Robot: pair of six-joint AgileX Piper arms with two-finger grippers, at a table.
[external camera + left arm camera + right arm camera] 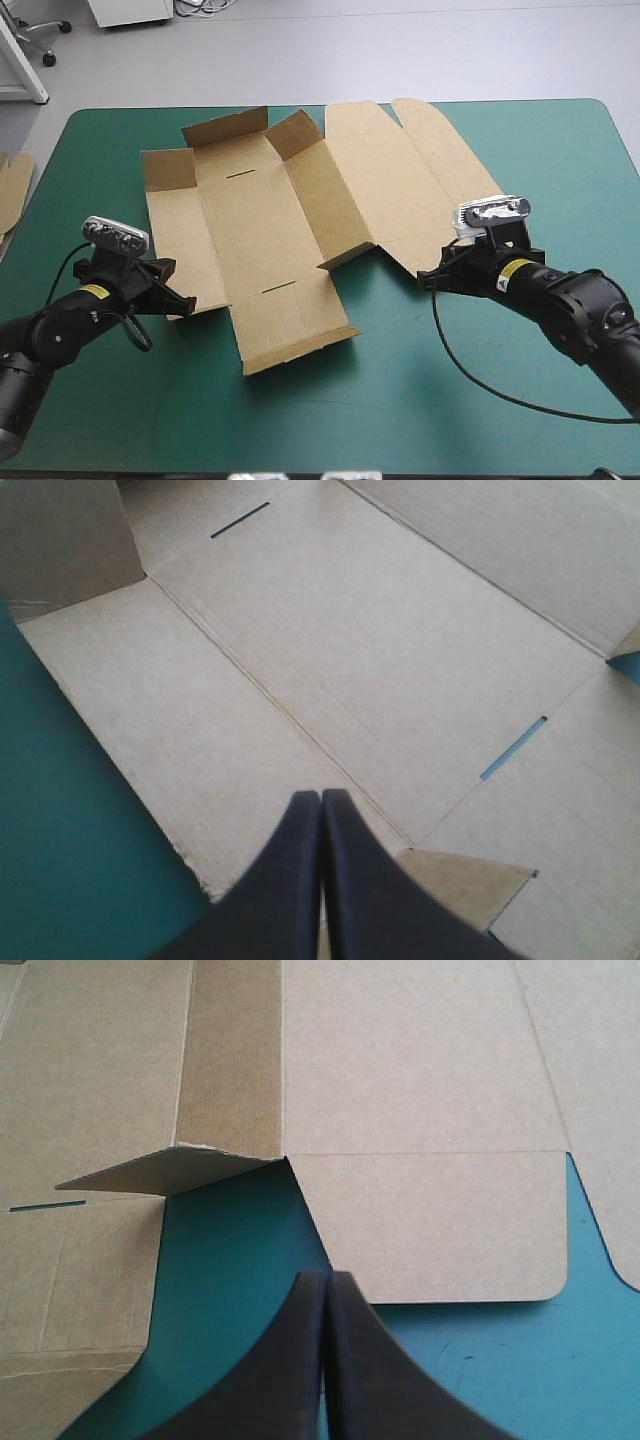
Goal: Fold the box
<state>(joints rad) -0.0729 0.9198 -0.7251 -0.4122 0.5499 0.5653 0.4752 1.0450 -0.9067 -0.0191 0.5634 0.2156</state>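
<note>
Nearest us, the table [380,410] offers a broad strip of bare teal-green cover in front of the box [260,220]. Our left gripper [320,800] is pressed together, its tip over the box's left panel, just inside the edge. Our right gripper [327,1280], likewise pressed together, hovers over bare cover just short of a rounded flap [440,1225]. The box lies mid-table, mostly flat, with flaps raised farther back. More board [12,190] shows at the table's left edge.

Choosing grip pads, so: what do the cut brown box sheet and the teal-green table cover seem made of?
The brown box sheet looks like matte cardboard: fibrous grain, pressed creases, cut slots, a frayed corner. The teal-green table cover looks like a smooth, faintly scuffed mat, perhaps vinyl or rubber; that stays open.
</note>
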